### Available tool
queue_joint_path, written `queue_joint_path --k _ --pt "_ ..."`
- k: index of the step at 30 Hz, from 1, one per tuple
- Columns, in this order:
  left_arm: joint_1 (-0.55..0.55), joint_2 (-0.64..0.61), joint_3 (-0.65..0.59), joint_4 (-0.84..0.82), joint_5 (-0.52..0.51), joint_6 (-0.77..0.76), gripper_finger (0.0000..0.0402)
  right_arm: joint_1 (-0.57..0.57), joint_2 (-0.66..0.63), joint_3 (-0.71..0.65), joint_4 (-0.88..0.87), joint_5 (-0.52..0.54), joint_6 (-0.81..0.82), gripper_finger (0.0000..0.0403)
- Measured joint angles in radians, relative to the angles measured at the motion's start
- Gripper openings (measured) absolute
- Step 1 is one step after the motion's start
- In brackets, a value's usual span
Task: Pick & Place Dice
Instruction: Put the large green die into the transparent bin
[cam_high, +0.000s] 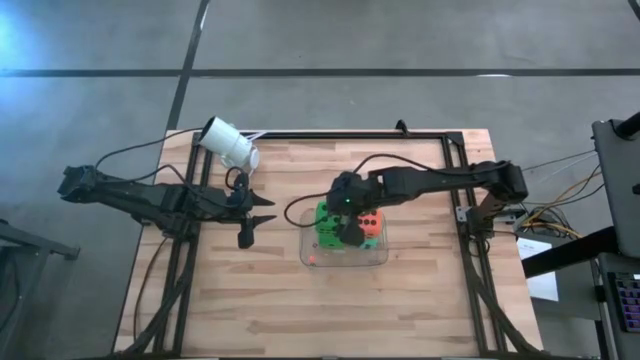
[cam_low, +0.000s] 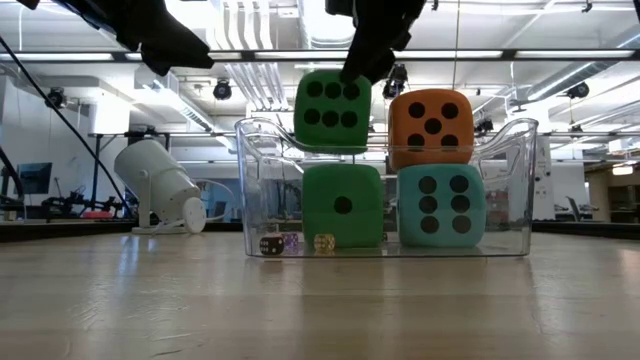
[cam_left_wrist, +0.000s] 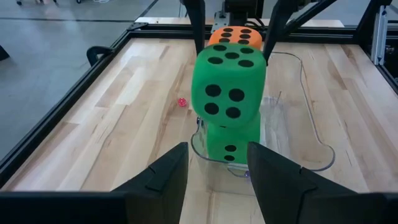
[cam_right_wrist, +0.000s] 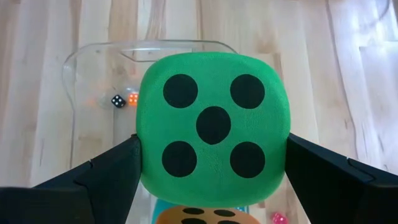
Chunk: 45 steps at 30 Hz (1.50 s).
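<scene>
Robotics lab: ceiling strip lights (cam_low: 250, 30), framed wooden workbench (cam_high: 300, 300).

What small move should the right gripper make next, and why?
Probably lower a little. The right gripper holds the upper green die, which appears to hang just above the lower green die in the clear bin, beside the orange die.

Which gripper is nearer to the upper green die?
The right gripper: its fingers hold the upper green die over the clear bin. The left gripper waits apart, open, beside the bin.
</scene>
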Motion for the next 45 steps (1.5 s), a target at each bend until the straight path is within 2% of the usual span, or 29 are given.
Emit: queue_joint_path --k 25,31,45 --pt "0.0 0.0 0.0 0.001 -0.001 0.001 0.0171 0.0 0.013 -0.018 0.005 0.002 -0.009 0.035" --pt "0.0 0.0 0.0 0.021 -0.084 0.003 0.0171 -0.001 0.013 -0.018 0.006 0.002 -0.009 0.035" --pt "0.0 0.0 0.0 0.02 -0.087 0.002 0.0171 -0.001 0.013 -0.018 0.002 0.002 -0.009 0.035"
